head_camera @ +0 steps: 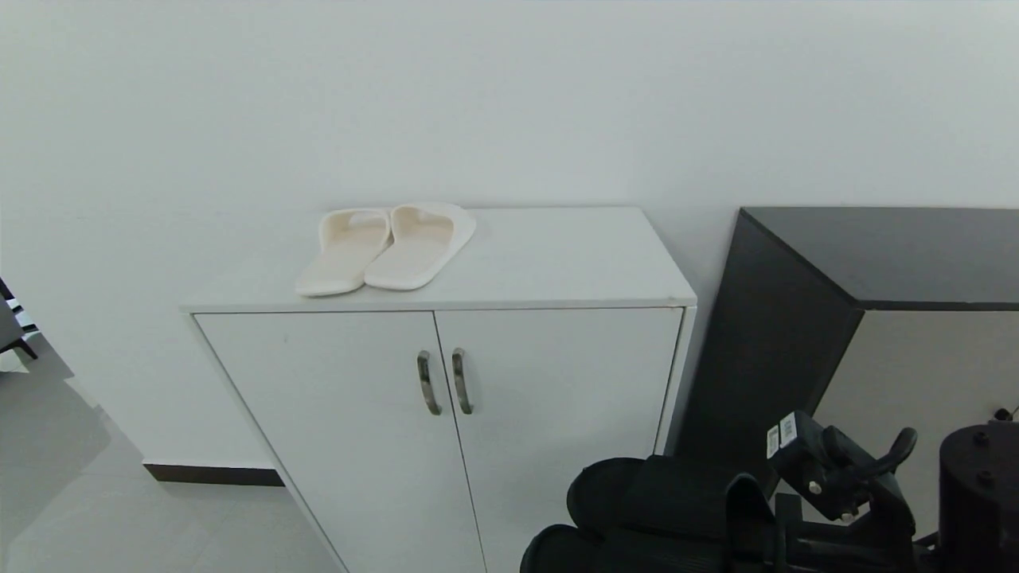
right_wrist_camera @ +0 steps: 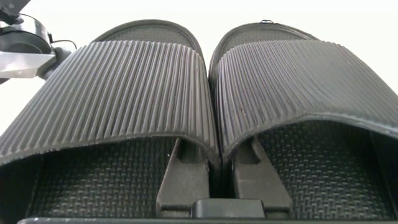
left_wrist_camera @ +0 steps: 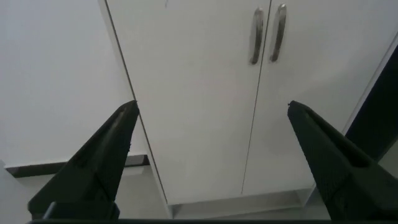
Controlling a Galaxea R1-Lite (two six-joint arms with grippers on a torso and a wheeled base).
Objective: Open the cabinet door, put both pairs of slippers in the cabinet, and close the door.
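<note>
A white cabinet (head_camera: 557,382) stands against the wall with both doors shut, its two metal handles (head_camera: 444,382) side by side at the centre. A cream pair of slippers (head_camera: 386,247) lies on its top, towards the left. A black pair of slippers (head_camera: 629,509) hangs low in front of the right door. My right gripper (right_wrist_camera: 214,155) is shut on the inner walls of the black slippers (right_wrist_camera: 211,93), pinching both together. My left gripper (left_wrist_camera: 212,112) is open, low before the cabinet (left_wrist_camera: 199,93), below the handles (left_wrist_camera: 267,34).
A black-topped piece of furniture (head_camera: 876,255) stands close beside the cabinet on the right. Bare floor (head_camera: 95,509) lies to the left of the cabinet, with part of a chair (head_camera: 12,326) at the far left edge.
</note>
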